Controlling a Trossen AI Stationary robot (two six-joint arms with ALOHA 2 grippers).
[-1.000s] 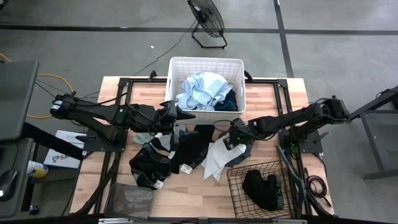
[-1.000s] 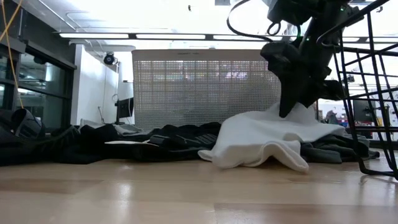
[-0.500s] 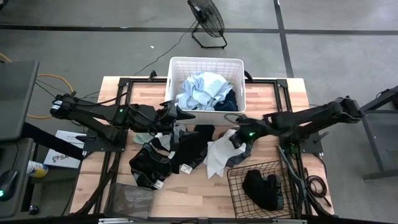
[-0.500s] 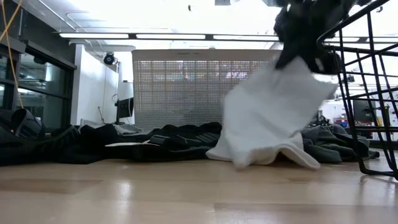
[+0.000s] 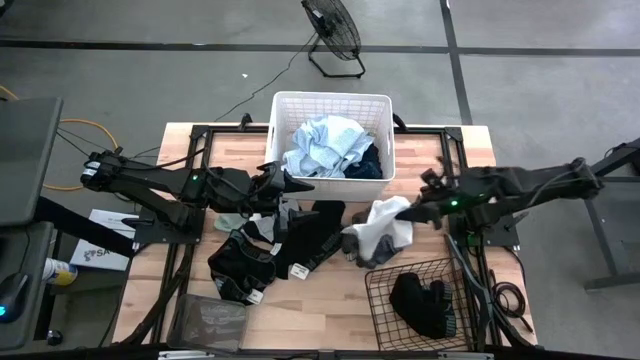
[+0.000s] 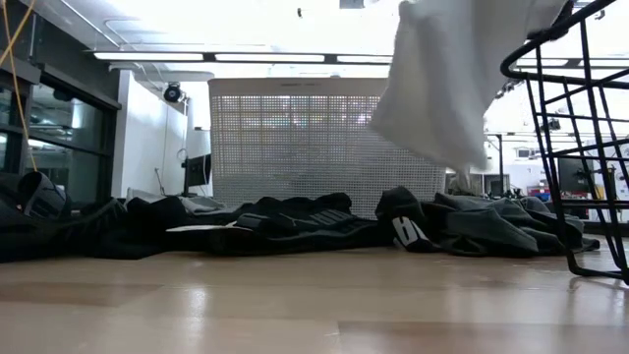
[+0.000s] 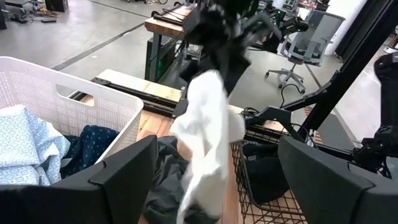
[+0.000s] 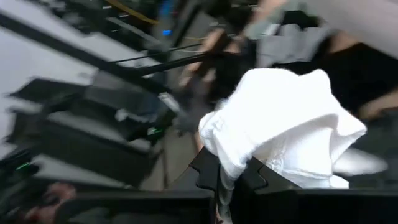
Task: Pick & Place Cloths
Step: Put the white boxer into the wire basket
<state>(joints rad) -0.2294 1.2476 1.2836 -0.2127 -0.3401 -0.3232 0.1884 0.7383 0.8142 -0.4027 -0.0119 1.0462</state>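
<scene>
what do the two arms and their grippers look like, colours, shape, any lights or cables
Both arms are dark, slim and jointed. The left arm and right arm each carry a small green light and black cabling. The left gripper has broad, flat black fingers; the right gripper tapers to dark fingers.

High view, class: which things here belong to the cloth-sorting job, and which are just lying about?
Part of the job:
- white cloth, lifted clear of the table, in the right gripper
- dark cloths heaped on the table
- light blue cloth in the white basket
- black cloth in the wire basket
- left gripper, open, waiting by the white basket

Lying about:
- fan
</scene>
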